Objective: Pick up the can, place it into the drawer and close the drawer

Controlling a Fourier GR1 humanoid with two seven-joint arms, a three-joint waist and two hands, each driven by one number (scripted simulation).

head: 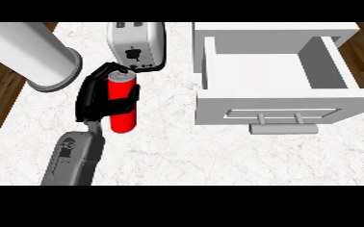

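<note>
At nine o'clock of the open drawer (274,72): left hand (96,98) curled round the upright red can (122,103). Could clip the toaster (136,45) just beyond if lifted carelessly.

Grey forearm (72,157) — black hand (96,98) (fingers too).
</note>
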